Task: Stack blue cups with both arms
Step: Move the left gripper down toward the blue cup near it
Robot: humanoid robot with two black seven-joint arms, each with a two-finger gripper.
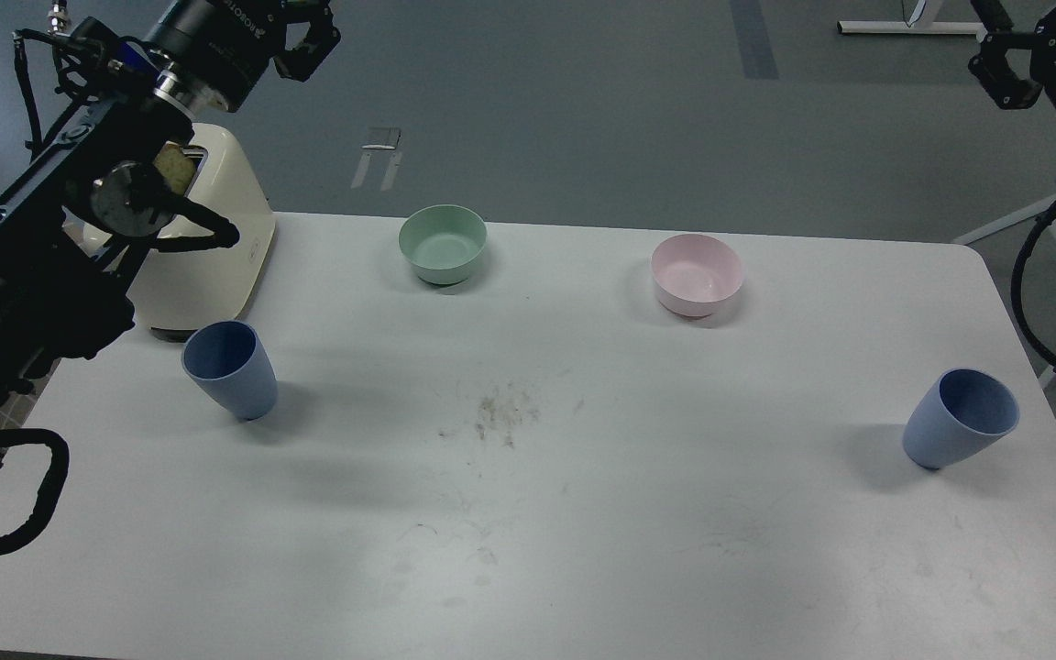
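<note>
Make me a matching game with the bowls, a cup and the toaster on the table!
Things:
1. green bowl
2. pink bowl
3. toaster
4. right blue cup

Places:
A. far left of the table, behind the other blue cup
B. near the right edge
C. back, left of middle
D. back, right of middle

Pairs: 1-C, 2-D, 3-A, 4-B

Two blue cups stand upright on the white surface [528, 550], well apart: one [231, 369] at nine o'clock, one [959, 418] at three.
</note>
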